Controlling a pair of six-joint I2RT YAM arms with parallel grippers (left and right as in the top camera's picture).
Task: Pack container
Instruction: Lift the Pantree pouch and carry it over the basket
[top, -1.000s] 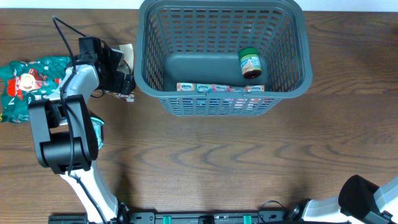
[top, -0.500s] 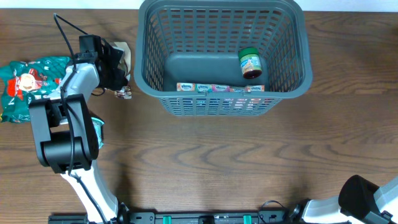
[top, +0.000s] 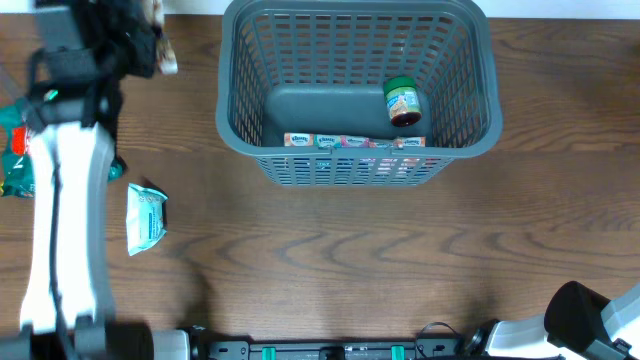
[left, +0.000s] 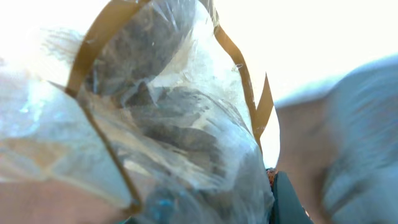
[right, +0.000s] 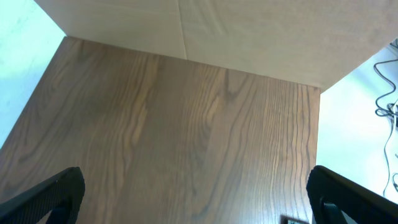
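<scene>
At the near right corner of the table (top: 330, 250), my right gripper (right: 194, 180) is idling with its fingers spread wide over bare wood, holding nothing. It is sitting well apart from the work, I judge so that the other arm has room.

Toward the near left a pale blue wipes packet (top: 147, 215) is lying flat. Farther back a green and red snack bag (top: 12, 150) is poking in at the left edge, partly hidden by my arm. Both are waiting outside, so I judge the packing only part done.

Up at the far left corner my left gripper (top: 145, 40) is pinching a clear bag (left: 155, 124) with brown trim and dark lumps inside. The bag is crowding the wrist camera so much that my fingers are barely showing. It is hanging clear of the table with my wrist, though, so I judge the grip closed on it. I am carrying it high, I think, to clear the rim.

Beside it, the container (top: 350, 170) is sitting against the middle of the far edge. It is dark grey, with rounded corners, slotted lattice walls, a thick rim and a solid floor. A green-lidded jar (top: 403, 100) is resting toward its right end, upright or tipped I cannot tell. A row of small packets (top: 355, 141) is lining its near wall, and the left of the floor is showing bare.
</scene>
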